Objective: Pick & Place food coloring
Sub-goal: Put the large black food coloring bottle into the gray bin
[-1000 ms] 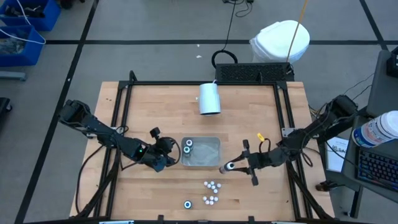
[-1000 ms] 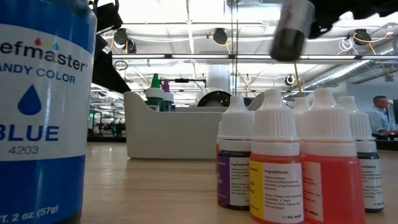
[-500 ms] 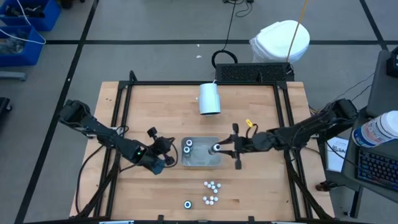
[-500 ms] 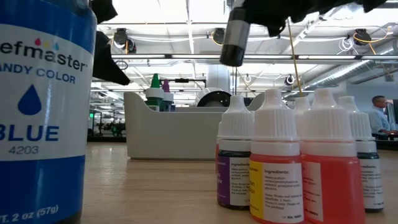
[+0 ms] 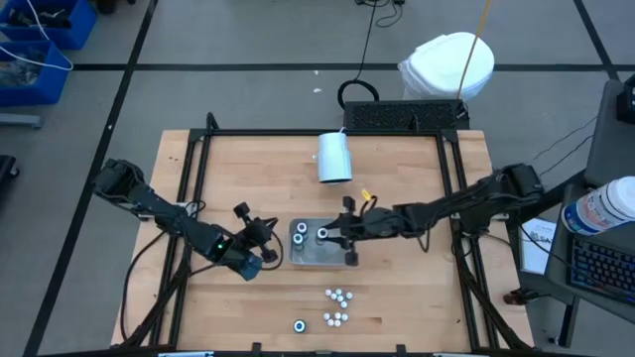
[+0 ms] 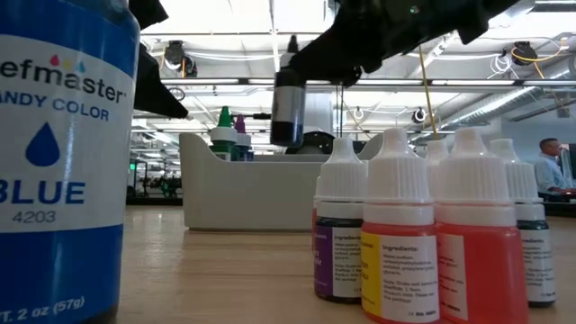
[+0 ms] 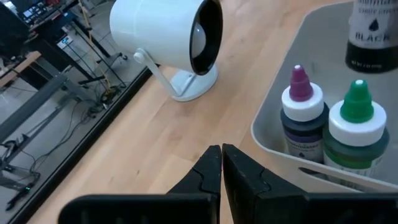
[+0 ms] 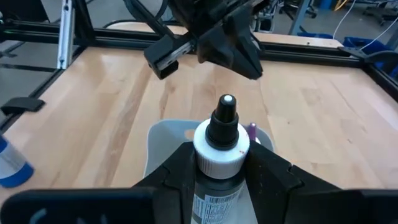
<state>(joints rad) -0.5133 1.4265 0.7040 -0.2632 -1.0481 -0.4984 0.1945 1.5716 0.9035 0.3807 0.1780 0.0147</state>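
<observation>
My right gripper [image 5: 324, 235] is shut on a black food coloring bottle [image 6: 288, 106] and holds it over the grey tray [image 5: 334, 257]. Two wider bottles, one with a purple tip [image 7: 301, 115] and one with a green tip [image 7: 354, 127], stand on their bases in the tray's left end. Several small white-capped bottles [image 5: 338, 296] stand on the table nearer the front edge, beside a blue bottle [image 5: 299, 325]. My left gripper [image 5: 268, 254] is shut and holds nothing, just left of the tray. My right gripper pinches the black bottle's body just under its white collar [image 8: 219, 163] between its two fingers [image 8: 268, 174]. The fingers come nearly level from the table's right. The bottle stands upright, tip up, lifted clear above the tray.
A white lamp stands on the far half of the table. A black frame [image 5: 198, 169] runs along the table's edges. Bare wood lies left and right of the tray.
My right gripper has carried the black bottle toward the table's left and a little toward the far edge, from right of the tray to over its middle. The bottle stays upright and clear of the table.
</observation>
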